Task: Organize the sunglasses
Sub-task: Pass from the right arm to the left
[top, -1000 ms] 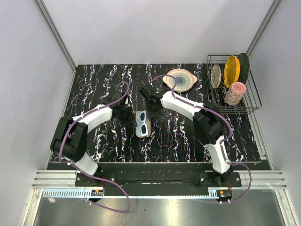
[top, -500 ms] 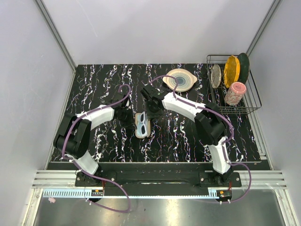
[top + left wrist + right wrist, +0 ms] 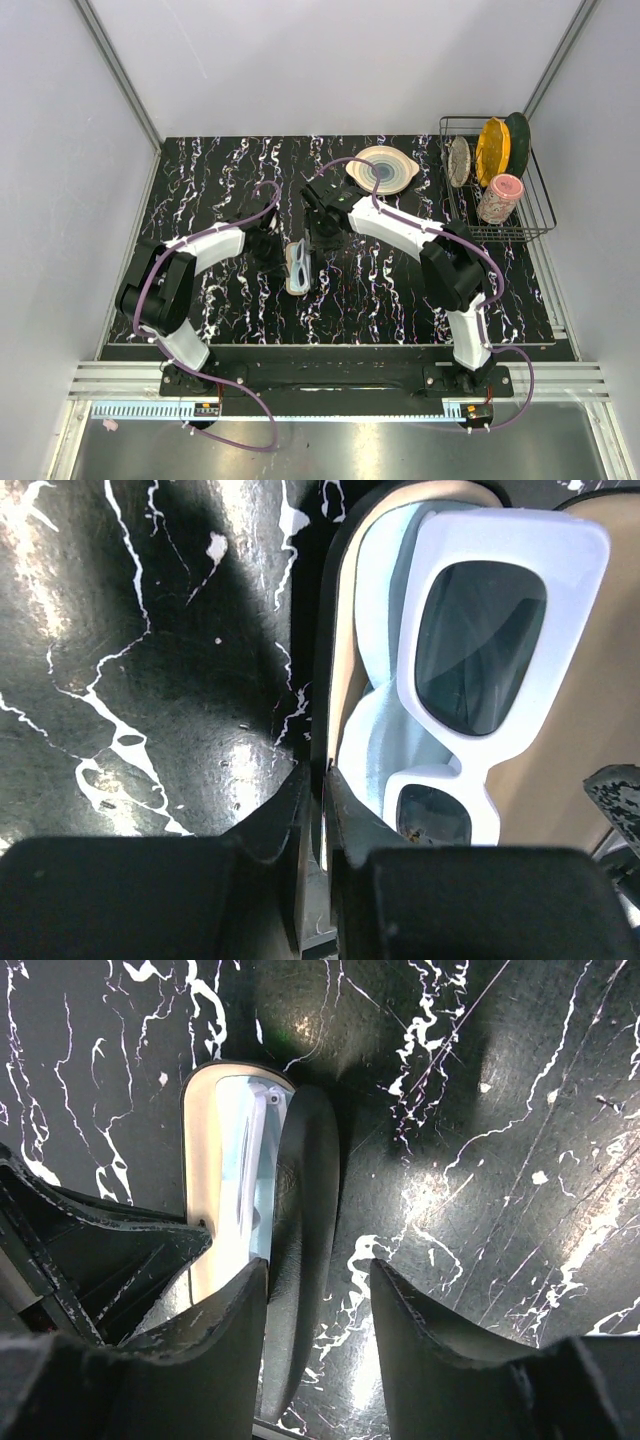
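Note:
The sunglasses (image 3: 480,640), a white frame with dark lenses, lie on a light blue cloth (image 3: 378,730) inside the black case (image 3: 335,630) with tan lining. My left gripper (image 3: 322,785) is shut on the case's near rim. In the right wrist view the case's black lid (image 3: 300,1250) stands nearly upright over the base, with the cloth (image 3: 245,1150) showing in the gap. My right gripper (image 3: 318,1270) is open, the lid standing against its left finger (image 3: 225,1310). From above, the case (image 3: 298,265) sits mid-table between the left gripper (image 3: 277,257) and the right gripper (image 3: 320,237).
A round patterned plate (image 3: 382,168) lies behind the right arm. A wire dish rack (image 3: 540,205) at the back right holds plates and a pink cup (image 3: 500,197). The black marbled table (image 3: 200,190) ends at grey walls on both sides.
The case's lid has tipped a little further over the sunglasses. The left gripper has shut on the case's rim. The right gripper's jaws have spread apart.

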You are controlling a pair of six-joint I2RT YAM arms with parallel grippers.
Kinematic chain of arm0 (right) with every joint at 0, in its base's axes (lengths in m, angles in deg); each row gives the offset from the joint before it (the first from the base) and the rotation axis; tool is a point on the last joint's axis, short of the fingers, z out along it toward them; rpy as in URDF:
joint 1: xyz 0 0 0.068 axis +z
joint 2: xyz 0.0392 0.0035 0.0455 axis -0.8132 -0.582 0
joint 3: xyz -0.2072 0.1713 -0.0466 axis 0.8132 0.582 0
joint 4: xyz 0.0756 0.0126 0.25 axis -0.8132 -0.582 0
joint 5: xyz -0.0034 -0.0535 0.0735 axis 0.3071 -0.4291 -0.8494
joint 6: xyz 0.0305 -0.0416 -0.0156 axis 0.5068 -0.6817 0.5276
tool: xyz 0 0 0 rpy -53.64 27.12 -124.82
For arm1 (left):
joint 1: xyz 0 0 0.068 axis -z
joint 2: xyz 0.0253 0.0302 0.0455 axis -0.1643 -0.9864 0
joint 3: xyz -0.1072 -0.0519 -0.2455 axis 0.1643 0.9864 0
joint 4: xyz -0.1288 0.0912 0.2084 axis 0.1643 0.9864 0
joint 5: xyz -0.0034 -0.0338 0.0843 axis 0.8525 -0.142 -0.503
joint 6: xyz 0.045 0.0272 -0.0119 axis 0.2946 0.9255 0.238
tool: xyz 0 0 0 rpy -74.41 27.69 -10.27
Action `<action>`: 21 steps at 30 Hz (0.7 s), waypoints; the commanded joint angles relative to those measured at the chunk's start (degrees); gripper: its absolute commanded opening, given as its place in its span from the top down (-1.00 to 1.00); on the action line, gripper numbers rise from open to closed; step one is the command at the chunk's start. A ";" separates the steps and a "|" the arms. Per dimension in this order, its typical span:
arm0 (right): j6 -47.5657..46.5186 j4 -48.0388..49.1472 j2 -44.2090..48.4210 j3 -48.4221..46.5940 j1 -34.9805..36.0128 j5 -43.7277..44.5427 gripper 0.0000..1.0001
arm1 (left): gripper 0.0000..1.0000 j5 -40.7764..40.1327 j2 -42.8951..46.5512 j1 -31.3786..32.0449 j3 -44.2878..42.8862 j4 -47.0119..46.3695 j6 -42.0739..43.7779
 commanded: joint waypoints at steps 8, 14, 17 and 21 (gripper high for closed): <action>-2.36 -0.21 8.15 -3.88 -0.10 1.09 -0.09 | 1.00 -6.40 0.69 3.38 -5.86 4.53 0.69; -1.13 0.41 12.28 -1.96 0.51 0.30 0.06 | 1.00 -4.91 0.69 3.47 -6.39 4.71 -0.98; 0.01 0.76 12.20 -1.34 1.56 -0.23 0.14 | 1.00 -4.55 0.60 3.64 -6.39 4.10 -1.95; 1.07 0.67 10.27 -1.25 2.71 -1.81 0.18 | 1.00 -4.02 0.25 3.91 -6.12 3.21 -3.44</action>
